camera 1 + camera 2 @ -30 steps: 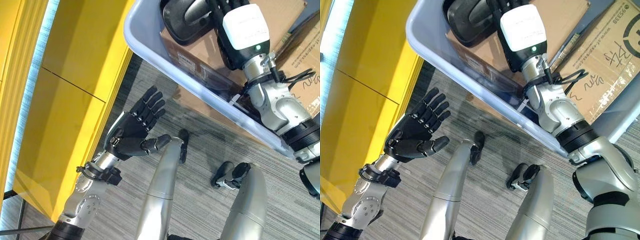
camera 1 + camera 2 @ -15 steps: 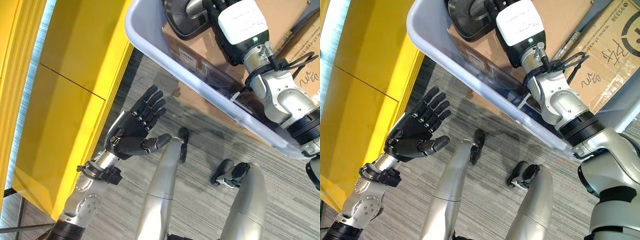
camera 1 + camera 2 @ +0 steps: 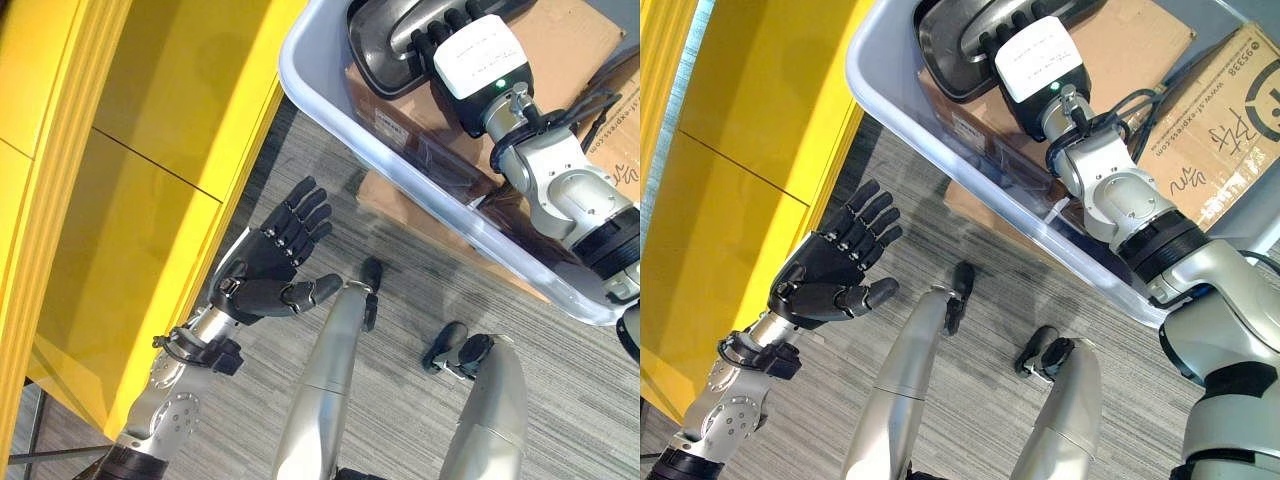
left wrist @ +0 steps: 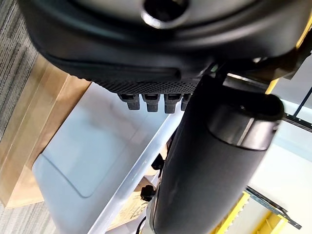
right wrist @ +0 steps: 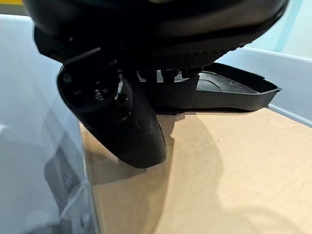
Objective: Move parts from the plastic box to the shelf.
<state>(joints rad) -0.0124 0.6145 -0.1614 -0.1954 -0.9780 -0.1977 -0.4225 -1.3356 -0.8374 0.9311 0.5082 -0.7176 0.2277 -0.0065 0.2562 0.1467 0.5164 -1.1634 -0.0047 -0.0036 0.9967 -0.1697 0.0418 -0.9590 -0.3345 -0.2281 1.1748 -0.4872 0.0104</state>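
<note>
- The plastic box (image 3: 330, 105) is pale grey and translucent. A yellow shelf unit (image 3: 130, 160) stands just beside its wall.
- Inside the box lies flat brown cardboard (image 3: 1120, 50). A black moulded part (image 3: 960, 45) with a raised rim rests on this cardboard, at the end of the box nearest to the shelf unit.
- A second piece of cardboard (image 3: 1220, 130) with black print lies beside the first one.
- The right hand (image 3: 470, 50) is inside the box. Its fingers (image 3: 440, 25) reach over the black part and lie on it. In the right wrist view the fingertips are on the part, and the thumb (image 5: 122, 126) hangs above the cardboard, near to the part's rim.
- I cannot tell if these fingers really grasp the part or only touch it.
- The left hand (image 3: 265, 265) is outside the box, over the grey striped carpet (image 3: 400, 400), palm facing sideways, fingers straight and spread, with nothing in it. It is well apart from the part.
</note>
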